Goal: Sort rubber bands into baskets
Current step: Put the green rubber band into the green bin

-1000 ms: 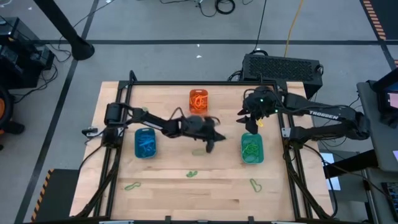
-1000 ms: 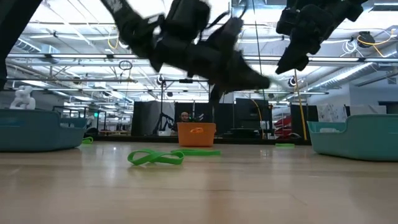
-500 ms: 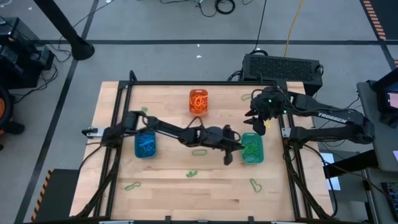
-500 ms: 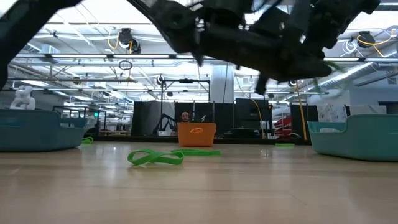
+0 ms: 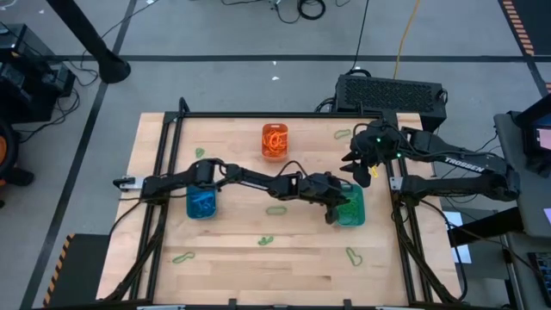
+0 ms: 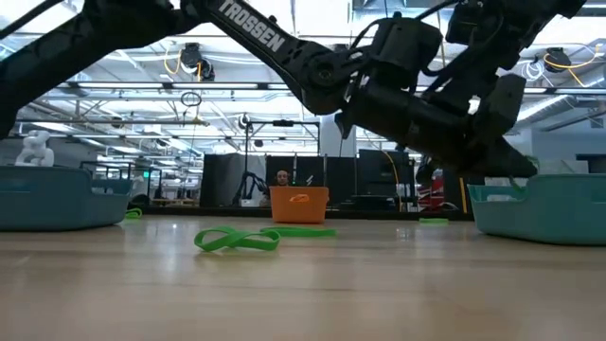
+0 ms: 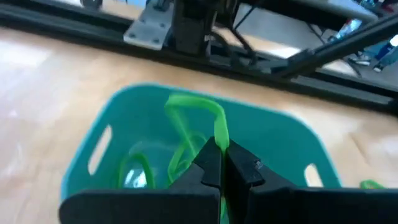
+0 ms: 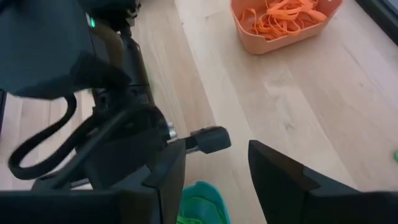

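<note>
Holding: my left gripper (image 7: 222, 163) pinches a green band (image 7: 198, 119) over the teal basket (image 7: 280, 134), frame centre.
Right gripper (image 8: 214, 163): fingers apart, upper right.

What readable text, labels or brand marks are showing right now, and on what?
"TROSSEN": white letters on the left arm, low view.
"TROSSEN": white letters on the right arm, high view, small but legible.
No markings show on the baskets, and nothing in the room behind is legible.
</note>
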Action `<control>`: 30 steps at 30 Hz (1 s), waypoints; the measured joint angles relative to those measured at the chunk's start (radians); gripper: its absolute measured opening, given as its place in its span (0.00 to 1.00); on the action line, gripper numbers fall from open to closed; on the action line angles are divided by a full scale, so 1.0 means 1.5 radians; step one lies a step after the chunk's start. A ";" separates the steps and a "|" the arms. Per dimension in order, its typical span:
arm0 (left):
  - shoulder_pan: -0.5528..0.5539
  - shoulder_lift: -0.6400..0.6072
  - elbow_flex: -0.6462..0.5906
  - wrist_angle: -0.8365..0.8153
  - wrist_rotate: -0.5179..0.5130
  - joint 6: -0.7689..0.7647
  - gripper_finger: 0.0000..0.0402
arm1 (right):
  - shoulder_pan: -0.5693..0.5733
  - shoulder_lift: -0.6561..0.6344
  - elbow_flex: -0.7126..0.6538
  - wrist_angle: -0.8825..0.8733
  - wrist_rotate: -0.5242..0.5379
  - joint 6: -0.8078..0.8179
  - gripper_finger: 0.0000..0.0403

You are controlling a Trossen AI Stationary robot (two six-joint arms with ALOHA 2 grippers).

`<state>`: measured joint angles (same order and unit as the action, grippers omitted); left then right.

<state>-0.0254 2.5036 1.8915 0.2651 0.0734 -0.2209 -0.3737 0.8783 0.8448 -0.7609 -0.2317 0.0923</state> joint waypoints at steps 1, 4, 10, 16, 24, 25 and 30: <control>0.000 0.002 0.000 -0.001 -0.001 0.000 0.00 | 0.000 0.000 0.000 0.000 0.000 0.000 0.41; 0.000 0.003 0.000 -0.002 -0.002 0.001 0.01 | 0.000 0.000 0.000 0.000 0.000 -0.001 0.41; 0.001 0.002 0.001 -0.022 -0.005 0.029 0.09 | 0.000 0.000 0.000 0.000 0.000 -0.001 0.41; 0.002 0.002 0.001 -0.040 -0.006 0.029 0.23 | 0.000 0.000 0.000 0.000 0.000 -0.002 0.41; 0.004 0.001 0.009 -0.063 -0.007 0.030 0.35 | 0.000 0.000 0.000 0.000 0.000 0.000 0.41; 0.004 0.001 0.014 -0.069 -0.007 0.033 0.35 | 0.000 0.000 0.000 0.000 0.000 0.000 0.41; 0.003 -0.002 0.049 -0.123 -0.008 0.100 0.36 | 0.000 0.000 0.000 0.000 0.000 0.000 0.41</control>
<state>-0.0201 2.5011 1.9644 0.0811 0.0620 -0.0708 -0.3737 0.8787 0.8448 -0.7605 -0.2317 0.0925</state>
